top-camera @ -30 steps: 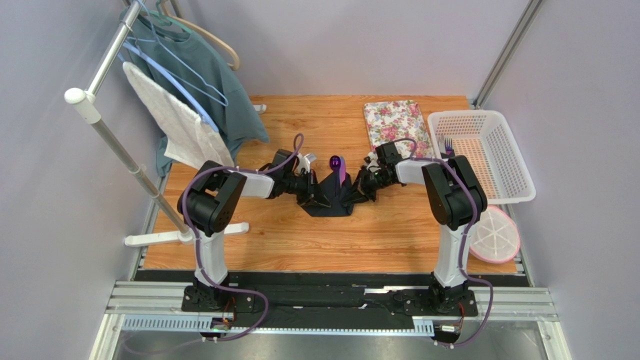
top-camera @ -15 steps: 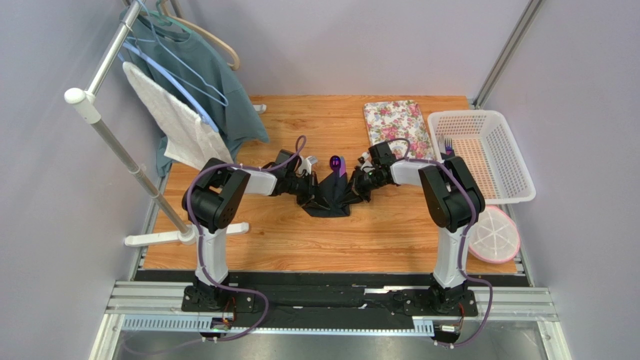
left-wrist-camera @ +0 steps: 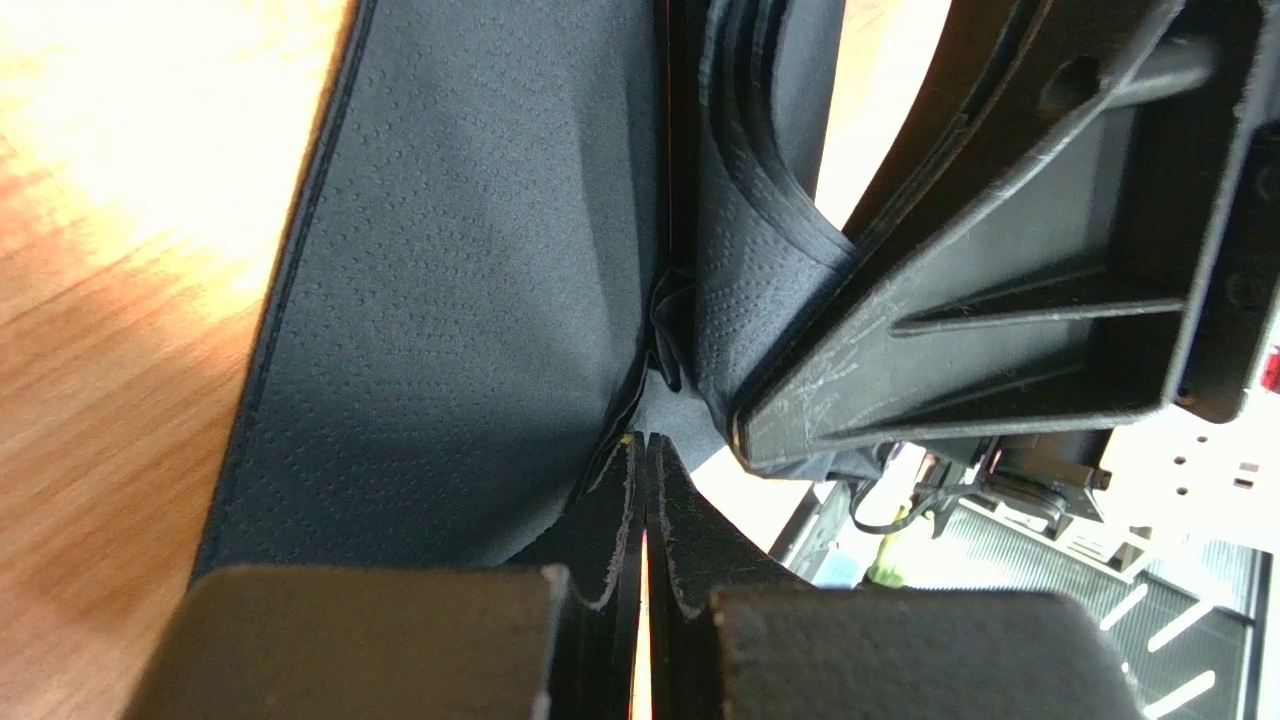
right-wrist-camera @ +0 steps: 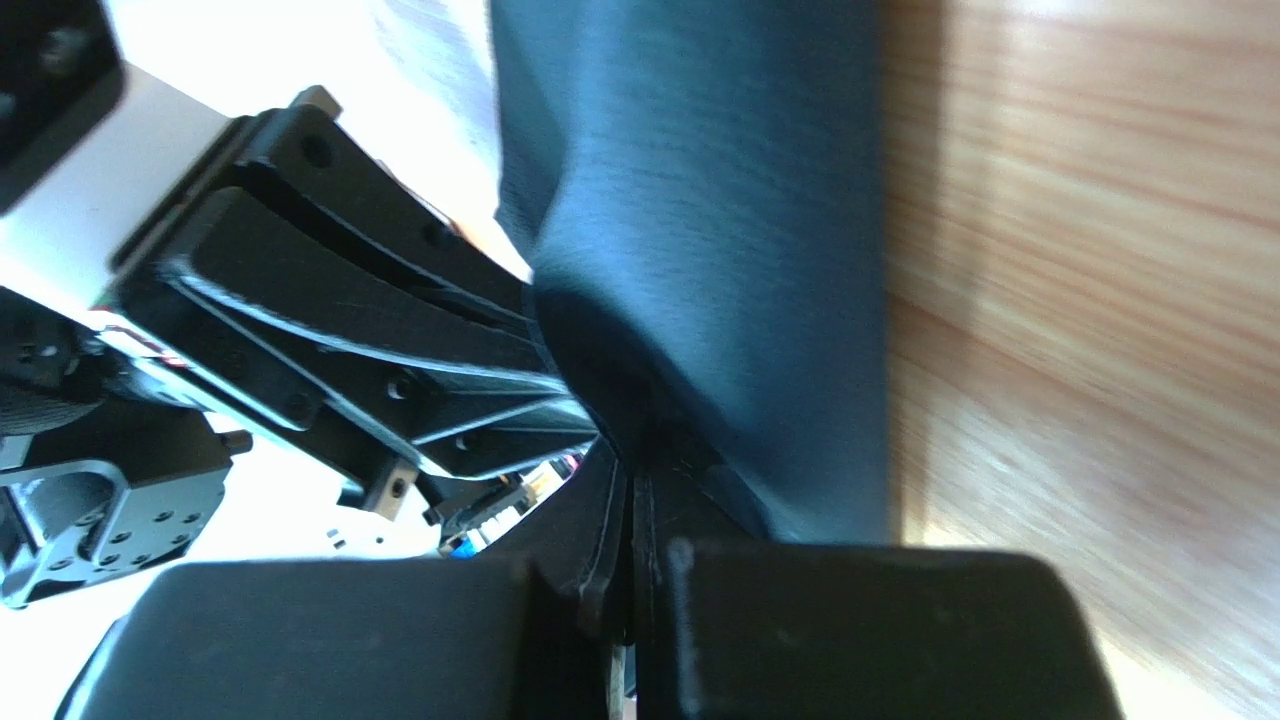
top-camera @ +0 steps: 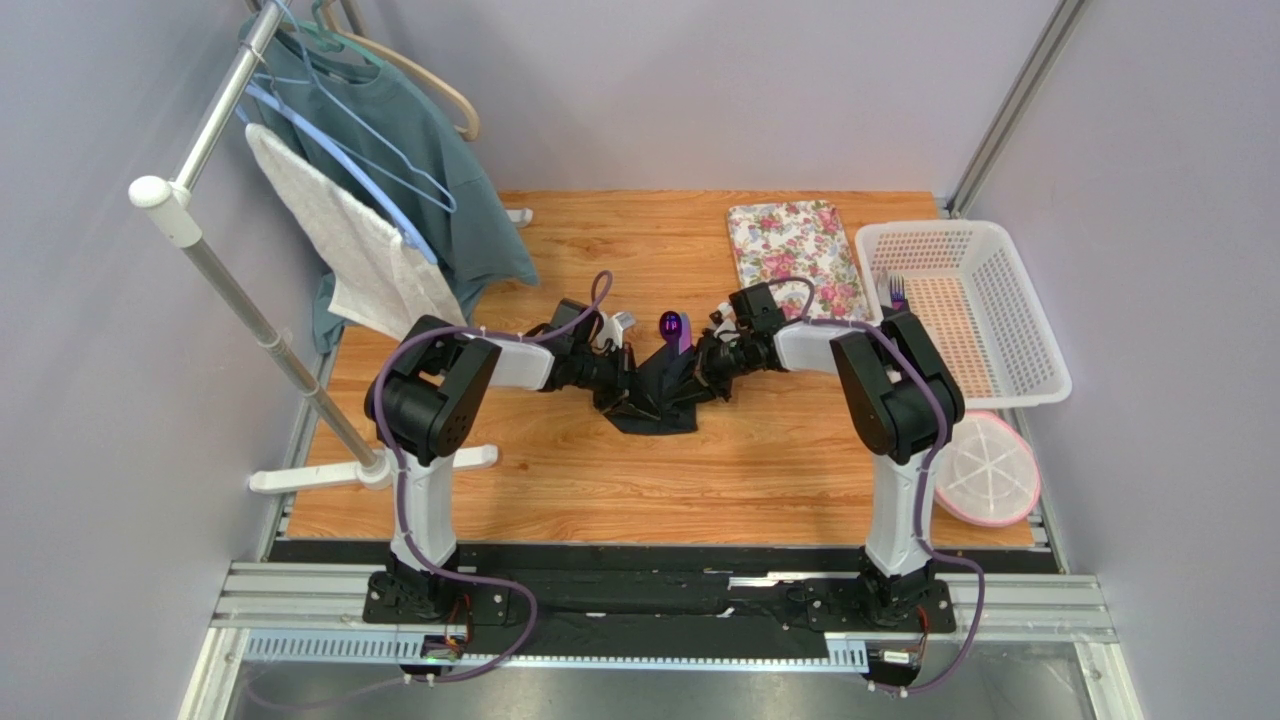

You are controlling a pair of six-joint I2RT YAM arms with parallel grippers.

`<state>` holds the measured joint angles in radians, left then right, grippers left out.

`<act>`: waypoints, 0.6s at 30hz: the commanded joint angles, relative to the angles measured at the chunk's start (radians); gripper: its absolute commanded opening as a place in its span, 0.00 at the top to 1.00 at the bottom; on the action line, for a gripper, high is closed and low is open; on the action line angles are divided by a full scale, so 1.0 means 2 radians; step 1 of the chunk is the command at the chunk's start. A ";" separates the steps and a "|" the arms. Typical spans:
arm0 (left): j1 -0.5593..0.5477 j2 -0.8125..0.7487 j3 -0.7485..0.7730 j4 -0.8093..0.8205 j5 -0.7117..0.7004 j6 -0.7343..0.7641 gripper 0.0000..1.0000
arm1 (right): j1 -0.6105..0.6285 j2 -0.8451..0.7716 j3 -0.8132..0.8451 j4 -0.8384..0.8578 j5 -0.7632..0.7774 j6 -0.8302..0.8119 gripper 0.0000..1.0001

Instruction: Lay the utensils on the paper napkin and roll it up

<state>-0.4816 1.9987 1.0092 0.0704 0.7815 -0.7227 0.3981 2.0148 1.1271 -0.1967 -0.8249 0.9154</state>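
Left pincer (left-wrist-camera: 646,488) and right pincer (right-wrist-camera: 633,503) each pinch one side of the paper napkin (top-camera: 661,408). The utensils (top-camera: 672,324) lie between them, pointing away from the arms.

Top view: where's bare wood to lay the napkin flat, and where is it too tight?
Widest bare table runs from the napkin toward the near edge. A smaller patch lies beyond it, between the teal shirt and floral mat. Crowded: mid-table, where left gripper and right gripper both pinch the napkin, and the right edge with basket and pink disc.
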 commanded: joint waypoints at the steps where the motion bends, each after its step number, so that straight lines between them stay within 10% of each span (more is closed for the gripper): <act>1: 0.002 0.006 0.013 -0.004 -0.007 0.014 1.00 | 0.011 0.007 0.006 0.052 -0.015 0.032 1.00; 11: 0.002 0.003 0.011 0.000 -0.004 0.015 1.00 | 0.015 0.020 0.005 0.042 0.002 0.013 0.99; 18: 0.015 -0.059 -0.021 0.046 0.020 0.008 0.91 | 0.014 0.036 0.006 0.035 0.004 0.001 0.69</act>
<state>-0.4728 1.9900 0.9947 0.0841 0.7845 -0.7235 0.4183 2.0594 1.1271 -0.1200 -0.8391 0.9424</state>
